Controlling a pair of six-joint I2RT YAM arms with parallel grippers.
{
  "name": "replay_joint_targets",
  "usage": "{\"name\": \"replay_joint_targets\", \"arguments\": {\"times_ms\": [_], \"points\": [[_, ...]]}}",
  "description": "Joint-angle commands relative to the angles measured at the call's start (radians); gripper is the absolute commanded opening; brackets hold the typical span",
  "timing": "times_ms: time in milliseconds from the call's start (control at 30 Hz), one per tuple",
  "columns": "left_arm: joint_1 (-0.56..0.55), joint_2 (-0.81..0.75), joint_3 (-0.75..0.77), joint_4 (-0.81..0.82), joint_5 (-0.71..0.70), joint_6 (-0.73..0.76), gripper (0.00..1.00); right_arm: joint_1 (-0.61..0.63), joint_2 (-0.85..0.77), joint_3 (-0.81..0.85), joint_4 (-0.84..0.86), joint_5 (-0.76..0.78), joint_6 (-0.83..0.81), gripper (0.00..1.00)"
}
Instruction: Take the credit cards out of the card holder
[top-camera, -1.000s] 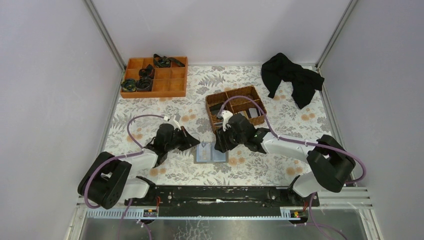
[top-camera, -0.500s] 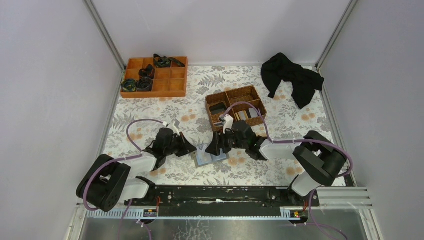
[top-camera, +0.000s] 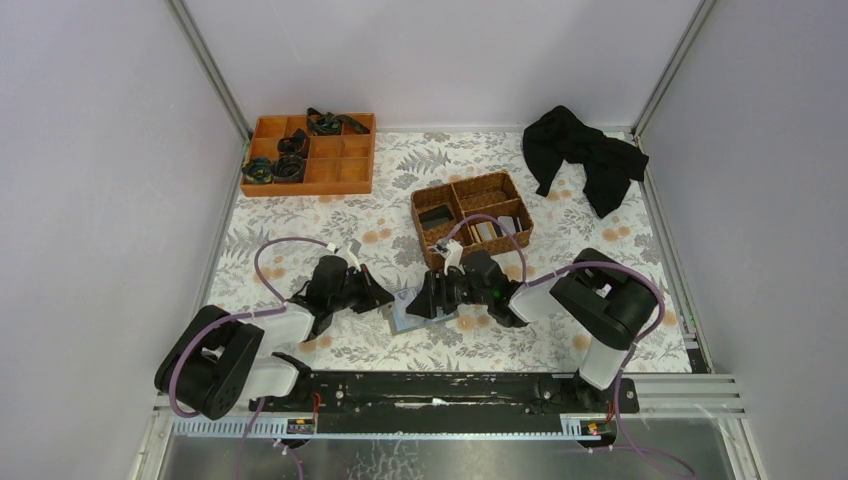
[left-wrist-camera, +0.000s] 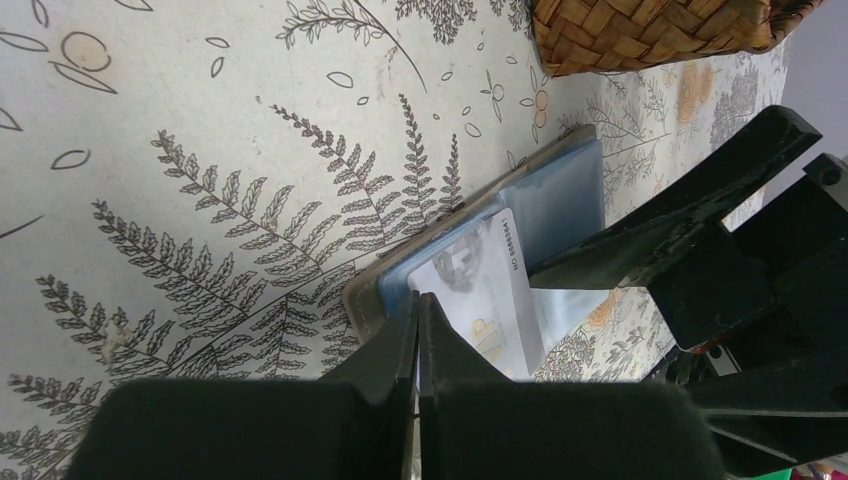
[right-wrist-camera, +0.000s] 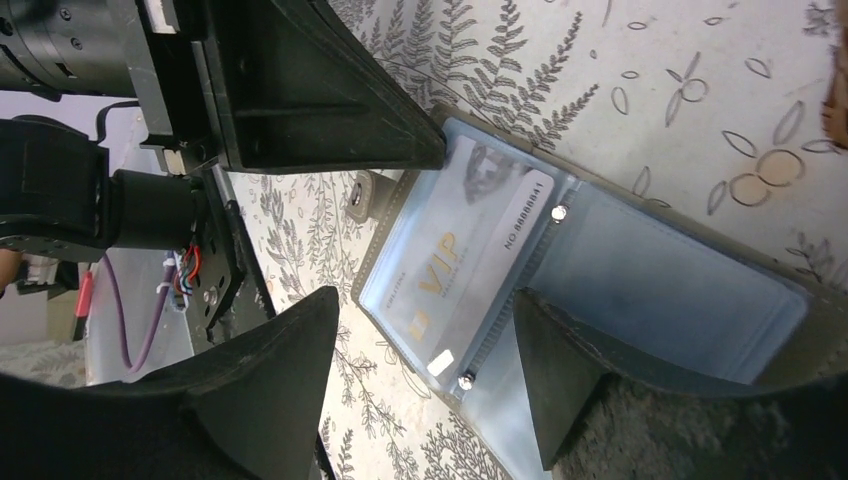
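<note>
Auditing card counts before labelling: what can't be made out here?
- Top view: card holder mostly under left gripper and right gripper.
- Left wrist: lower end of VIP card behind left gripper.
- Right wrist: any cards beneath VIP card covered.
- Top view: wicker basket contents too small.

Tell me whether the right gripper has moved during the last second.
Yes. In the top view the right gripper has shifted left and downward, away from the wicker basket's near edge, and now sits over the card holder.
</note>
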Motion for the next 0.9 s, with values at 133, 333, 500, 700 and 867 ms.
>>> {"name": "replay_joint_targets", "arguments": {"times_ms": [133, 333, 500, 700, 867], "points": [[-0.006, 0.033, -0.015, -0.018, -0.001, 0.033, 0.0, 0.01, 0.111, 0.012, 0.204, -0.098, 0.071, 0.72], [-0.006, 0.041, -0.003, -0.02, -0.007, 0.044, 0.0, 0.009, 0.108, 0.01, 0.233, -0.12, 0.091, 0.51], [-0.006, 0.055, -0.004, -0.007, 0.003, 0.037, 0.0, 0.008, 0.1, 0.012, 0.224, -0.114, 0.088, 0.33], [-0.006, 0.042, -0.005, -0.011, 0.009, 0.038, 0.0, 0.01, 0.148, 0.033, 0.258, -0.128, 0.111, 0.12], [-0.006, 0.022, -0.008, -0.03, -0.012, 0.041, 0.0, 0.008, 0.121, 0.026, 0.241, -0.128, 0.112, 0.0]]}}
